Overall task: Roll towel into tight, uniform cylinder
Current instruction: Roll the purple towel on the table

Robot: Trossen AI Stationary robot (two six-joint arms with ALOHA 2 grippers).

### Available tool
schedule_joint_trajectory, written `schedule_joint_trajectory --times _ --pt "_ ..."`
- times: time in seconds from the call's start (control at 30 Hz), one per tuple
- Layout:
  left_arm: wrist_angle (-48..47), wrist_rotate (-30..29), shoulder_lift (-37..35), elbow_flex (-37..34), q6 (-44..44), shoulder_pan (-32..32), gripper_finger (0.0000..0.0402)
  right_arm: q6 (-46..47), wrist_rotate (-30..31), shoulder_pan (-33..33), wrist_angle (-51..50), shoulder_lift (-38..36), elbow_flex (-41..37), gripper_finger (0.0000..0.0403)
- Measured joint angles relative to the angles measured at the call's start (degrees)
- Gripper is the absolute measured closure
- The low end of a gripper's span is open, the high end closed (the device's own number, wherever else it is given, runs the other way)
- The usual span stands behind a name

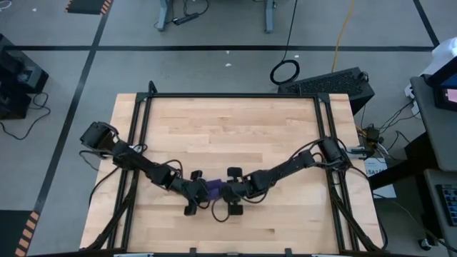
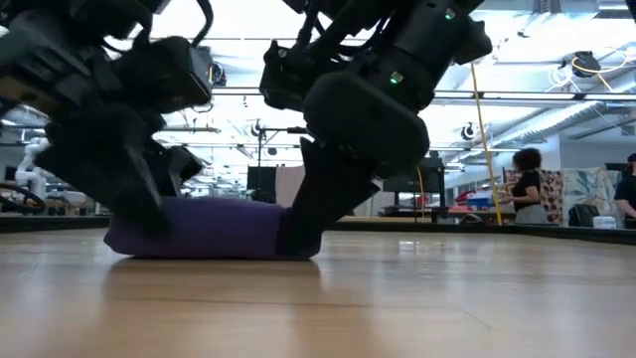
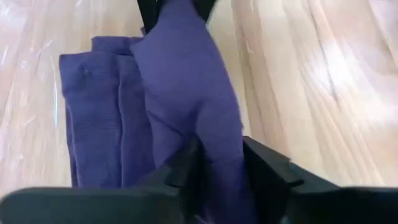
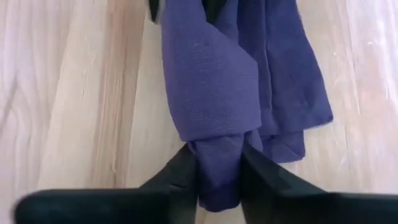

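The left arm reaches in from the tabletop's (image 1: 228, 128) left edge, and its left tool (image 1: 196, 194) sits low over the wood near the middle of the front edge. In the left wrist view its two dark fingers (image 3: 186, 168) are pinched narrow on a rolled fold of the towel (image 3: 180, 93), with cloth filling the gap between them.

The towel (image 1: 213, 188) lies between the two tools, a small purple bundle resting on the tabletop toward the front edge and well apart from the other three edges. From the low view it is a low, rounded roll (image 2: 214, 229) lying flat on the wood, with flatter folded layers beside the roll in the wrist views.

The right arm comes in from the right edge, and its right tool (image 1: 230, 193) meets the towel's other end, just beside the left tool. In the right wrist view its fingers (image 4: 258, 168) are drawn in narrow on the gathered end of the roll (image 4: 211, 93), gripping the cloth against the tabletop.
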Motion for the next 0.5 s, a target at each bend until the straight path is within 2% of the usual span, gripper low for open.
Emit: schedule_joint_trajectory --times 0.1,0.17,0.3,0.5 --pt "-1.4 -1.0 -2.8 -0.1 0.0 -1.0 0.0243 1.5 -1.9 -0.4 -0.1 0.0 0.0 0.0354" --pt "-2.9 -2.6 -5.6 -0.1 0.0 -1.5 0.0218 2.9 -4.4 -1.0 -0.1 0.0 0.1 0.0367" --pt "-8.0 -7.7 -11.4 -0.1 0.0 -3.0 0.0187 7.8 -11.2 -2.9 -0.1 -0.1 0.1 0.0363" --pt "-7.6 -13.4 -14.2 0.0 0.0 -7.1 0.0181 15.0 -20.4 -6.4 -1.0 0.0 0.0 0.0332"
